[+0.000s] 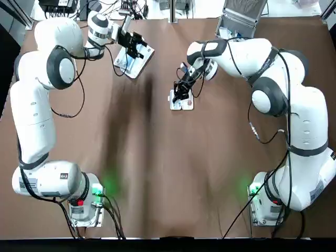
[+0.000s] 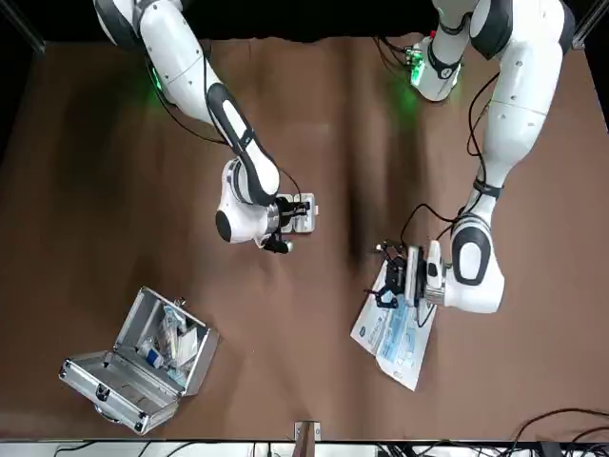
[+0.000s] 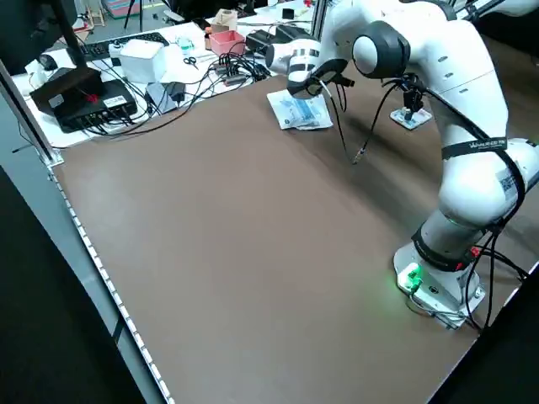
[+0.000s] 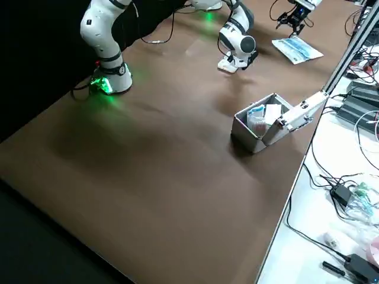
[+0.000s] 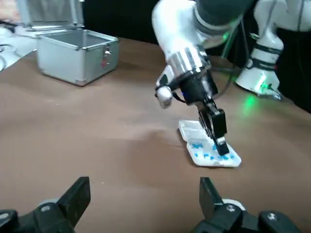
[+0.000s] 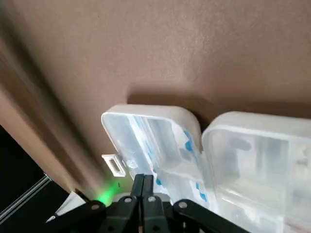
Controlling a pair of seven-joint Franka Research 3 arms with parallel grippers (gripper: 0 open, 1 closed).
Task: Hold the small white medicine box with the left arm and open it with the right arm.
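The small white medicine box [image 1: 182, 103] lies mid-table with its two halves [image 6: 160, 141] spread apart and blue-marked compartments showing. My right gripper [image 1: 181, 90] points down onto it. In the right wrist view its fingertips [image 6: 144, 183] are shut together, touching the near edge of one half beside a small latch tab [image 6: 113, 165]. The left wrist view shows the same box [image 5: 206, 150] under the right gripper [image 5: 221, 143]. My left gripper [image 1: 135, 46] is far from the box, at the back left over a blue-and-white packet [image 1: 130, 64]. It is open [image 5: 143, 194] and holds nothing.
An open metal case [image 1: 239, 21] with supplies inside stands at the back right, and the front view shows it too [image 2: 143, 367]. Both arm bases with green lights sit at the near edge. Cables and equipment lie beyond the table's far edge.
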